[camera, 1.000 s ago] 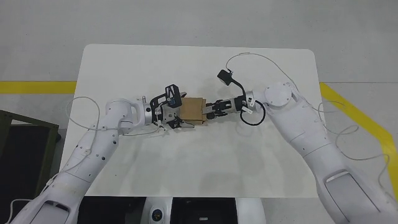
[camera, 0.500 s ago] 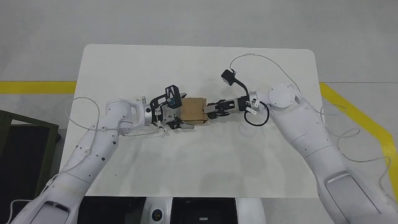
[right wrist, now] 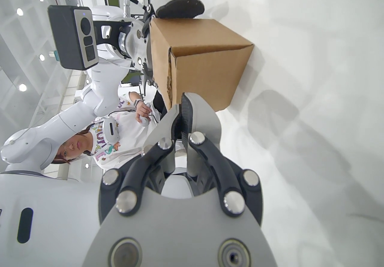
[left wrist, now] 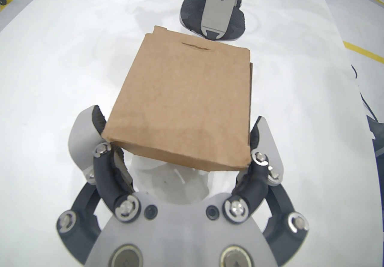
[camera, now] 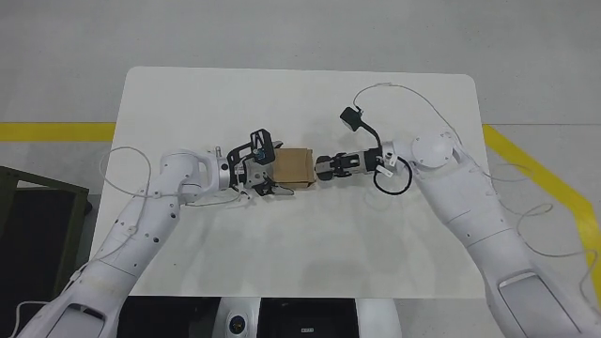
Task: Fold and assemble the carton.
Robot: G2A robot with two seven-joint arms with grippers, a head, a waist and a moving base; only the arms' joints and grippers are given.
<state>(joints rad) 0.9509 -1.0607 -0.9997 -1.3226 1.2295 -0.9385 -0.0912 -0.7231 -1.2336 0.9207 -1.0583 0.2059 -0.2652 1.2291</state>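
A small brown carton [camera: 293, 165] stands closed on the white table [camera: 188, 103], near its middle. My left gripper [camera: 267, 175] is open around the carton's left end; in the left wrist view its fingers [left wrist: 90, 127] stand open at the two sides of the carton [left wrist: 183, 100]. My right gripper [camera: 320, 167] is shut with nothing in it, its tips right at the carton's right face. In the right wrist view the closed fingertips [right wrist: 183, 102] meet the lower edge of the carton [right wrist: 204, 61]. The left wrist view shows the right gripper [left wrist: 219, 10] just beyond the box.
A thin white cable [camera: 404, 89] loops over the table's back right part, and another cable [camera: 122, 155] hangs off the left edge. Bare table lies in front of and behind the carton. A yellow line [camera: 56, 131] runs on the floor.
The right arm has shifted to the right and its wrist has levelled out, with the shut gripper staying by the carton's right face. The left gripper and the carton have kept still.
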